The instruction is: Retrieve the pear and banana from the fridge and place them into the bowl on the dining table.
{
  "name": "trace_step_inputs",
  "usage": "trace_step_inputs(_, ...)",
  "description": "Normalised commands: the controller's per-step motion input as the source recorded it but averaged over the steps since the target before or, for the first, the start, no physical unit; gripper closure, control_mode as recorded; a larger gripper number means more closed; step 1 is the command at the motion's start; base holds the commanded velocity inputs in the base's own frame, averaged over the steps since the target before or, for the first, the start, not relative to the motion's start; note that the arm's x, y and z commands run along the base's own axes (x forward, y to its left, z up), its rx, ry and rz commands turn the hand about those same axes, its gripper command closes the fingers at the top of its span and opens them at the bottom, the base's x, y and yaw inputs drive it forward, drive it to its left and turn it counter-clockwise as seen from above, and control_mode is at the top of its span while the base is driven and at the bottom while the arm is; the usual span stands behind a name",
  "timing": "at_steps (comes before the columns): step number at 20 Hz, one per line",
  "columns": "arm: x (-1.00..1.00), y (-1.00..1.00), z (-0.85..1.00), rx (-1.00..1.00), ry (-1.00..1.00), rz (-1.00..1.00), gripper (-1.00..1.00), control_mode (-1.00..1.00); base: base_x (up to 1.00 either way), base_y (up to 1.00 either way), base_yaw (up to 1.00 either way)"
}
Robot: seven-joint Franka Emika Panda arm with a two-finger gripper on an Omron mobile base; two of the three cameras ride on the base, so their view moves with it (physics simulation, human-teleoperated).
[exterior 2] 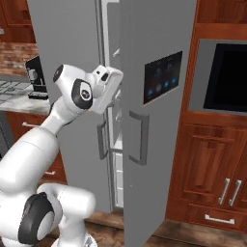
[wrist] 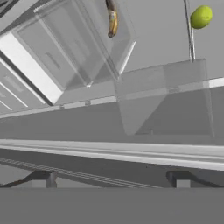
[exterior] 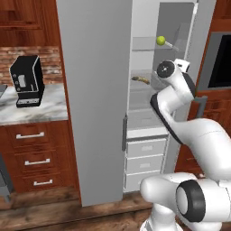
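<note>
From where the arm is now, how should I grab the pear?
Grip the pear across its round middle, coming straight in through the open fridge front. It sits alone on the upper glass shelf, above the banana, so the open gripper likely fits around it.

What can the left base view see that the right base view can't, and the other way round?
Left base view alone: the fridge interior with the pear on an upper glass shelf, the banana on the shelf below it, and white drawers at the bottom. Right base view alone: the outer face of the fridge's right door with a dark touch panel. Both: the black oven window with wood beneath, the grey fridge, the robot arm reaching toward its opening, and the black coffee machine on the marble counter.
</note>
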Motion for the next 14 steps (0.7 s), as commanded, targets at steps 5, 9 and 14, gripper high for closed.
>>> trace_step_inputs(5, -0.01, -0.74, 0.00, -0.01, 0.01, -0.06, -1.00, -1.00, 0.00, 0.00, 0.00)
trace_step_inputs(9, -0.24, -0.88, 0.00, 0.00, 0.05, -0.10, -1.00, -1.00, 0.00, 0.00, 0.00)
trace_step_inputs(14, -0.50, -1.00, -0.07, 0.00, 0.08, -0.16, -1.00, -1.00, 0.00, 0.00, 0.00)
